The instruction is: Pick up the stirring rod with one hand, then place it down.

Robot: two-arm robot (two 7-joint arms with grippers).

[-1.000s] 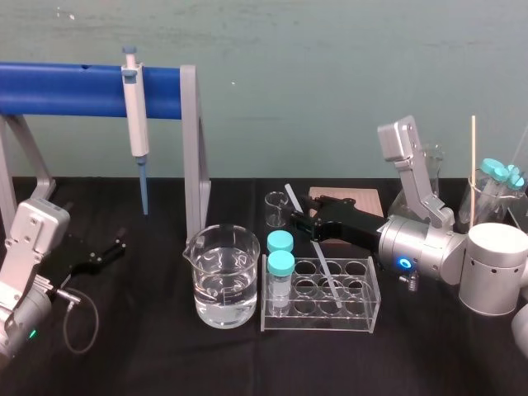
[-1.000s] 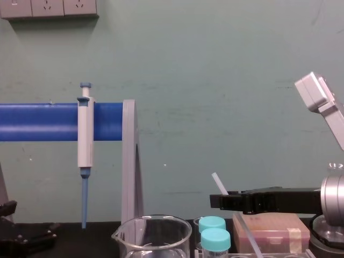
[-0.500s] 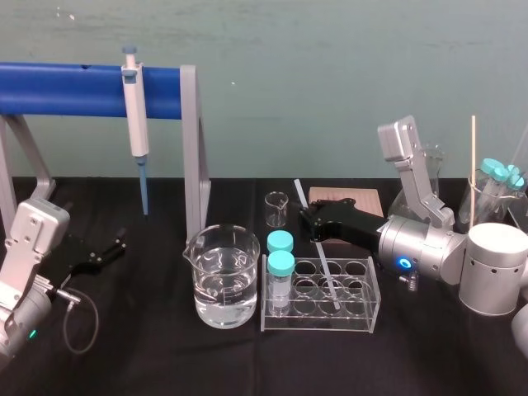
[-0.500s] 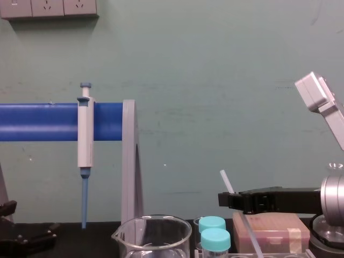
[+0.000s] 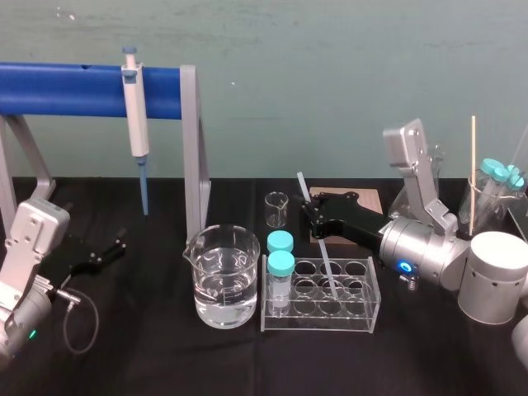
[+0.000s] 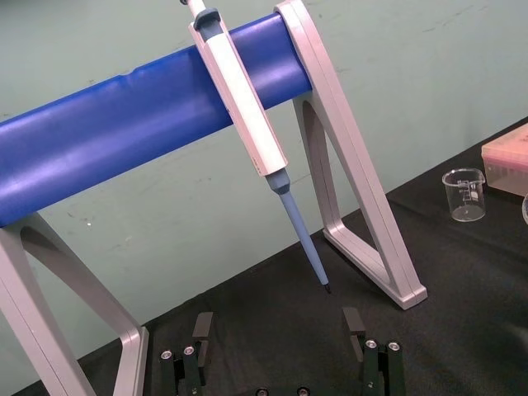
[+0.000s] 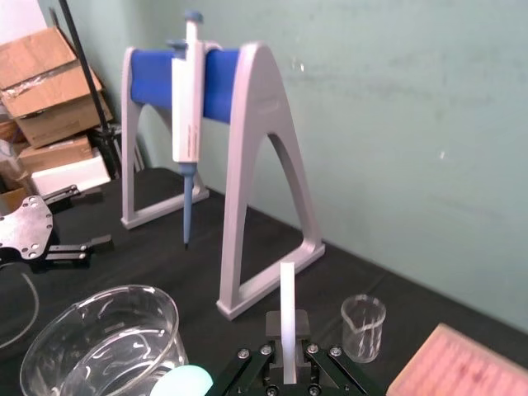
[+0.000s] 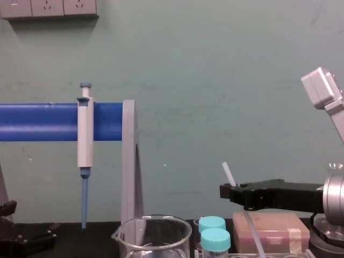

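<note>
The rack [image 5: 363, 307] is standing nearest, with the rod's lower end dipping into one of its wells or hanging just over it; I cannot tell which. Two capped vials [image 5: 280, 264] are filling its nine o'clock end, and a beaker [image 5: 221, 276] of water is sitting just beyond them. The left gripper [image 5: 103, 252] is lying idle on the table farther out at nine o'clock, fingers spread wide and holding nothing.

The rod [image 5: 323, 256] is leaning up from the rack toward eleven o'clock. The right gripper [image 5: 310, 211] is pinching it tight near the upper end, leaving a short stub above.

With the grip so far from the middle, the long free end is probably prone to swinging. Moving sideways before it clears could be catching the rack's wall, tipping the rack or prying the rod loose. A sweep toward nine o'clock is risking the vials and beaker.

A small beaker [image 5: 276, 209] is standing at the gripper's nine o'clock and a block [image 5: 367, 198] at its two o'clock. Farthest, the pipette [image 5: 136, 115] is hanging on its stand [image 5: 82, 89], well apart.
</note>
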